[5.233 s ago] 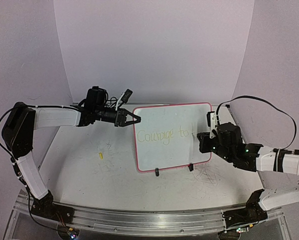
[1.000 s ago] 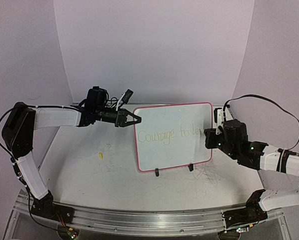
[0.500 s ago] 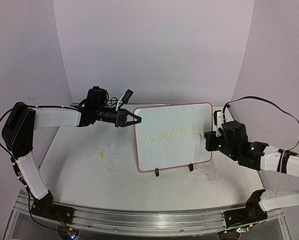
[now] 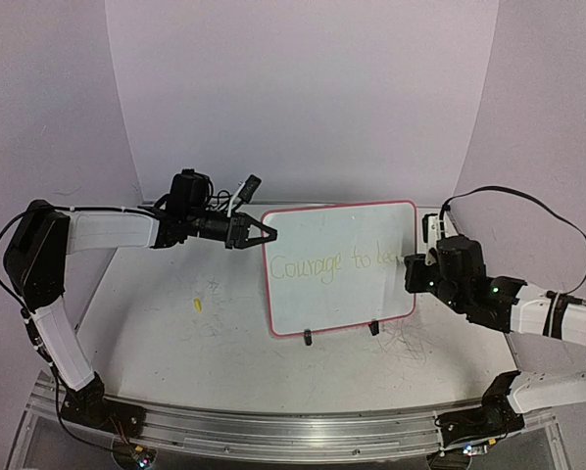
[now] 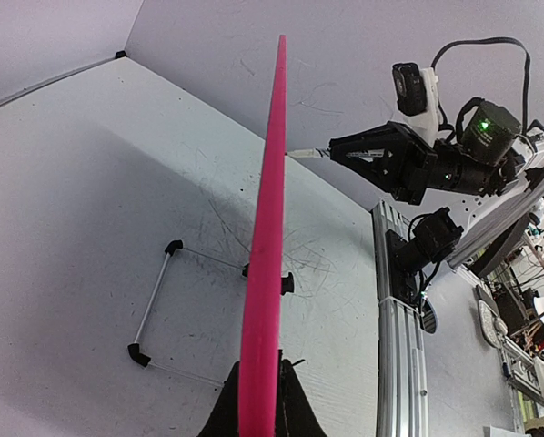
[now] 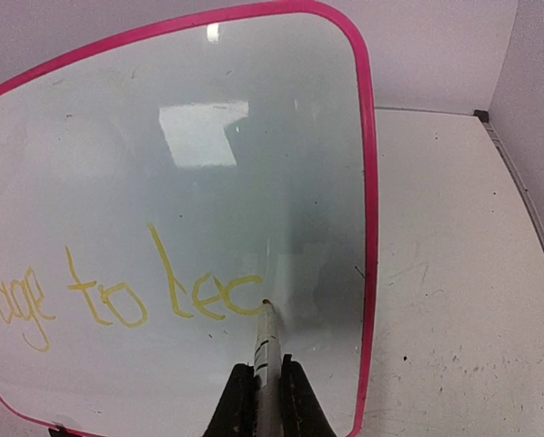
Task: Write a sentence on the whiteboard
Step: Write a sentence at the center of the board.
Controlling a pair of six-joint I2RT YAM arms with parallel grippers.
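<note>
The whiteboard (image 4: 332,299) stands upright at mid-table, white with a pink-red rim. Pale-yellow writing (image 4: 327,264) reads "Courage to lec". My left gripper (image 4: 261,233) is shut on the board's upper left rim; in the left wrist view the rim (image 5: 270,209) shows edge-on between my gripper's fingers (image 5: 260,405). My right gripper (image 4: 412,266) is at the board's right side, shut on a white marker (image 6: 266,341). In the right wrist view the marker's tip touches the board right after "lec" (image 6: 208,296), with my gripper (image 6: 268,382) just below it.
Two black clip feet (image 4: 308,339) (image 4: 373,328) hold the board's bottom edge. A small yellow piece (image 4: 197,305) lies on the table to the left. A wire stand (image 5: 154,309) sits behind the board. An aluminium rail (image 4: 273,426) runs along the near edge.
My right gripper has moved right along the board with the marker. The writing has grown from "Courage to l" to "Courage to lec". My left arm has not moved.
</note>
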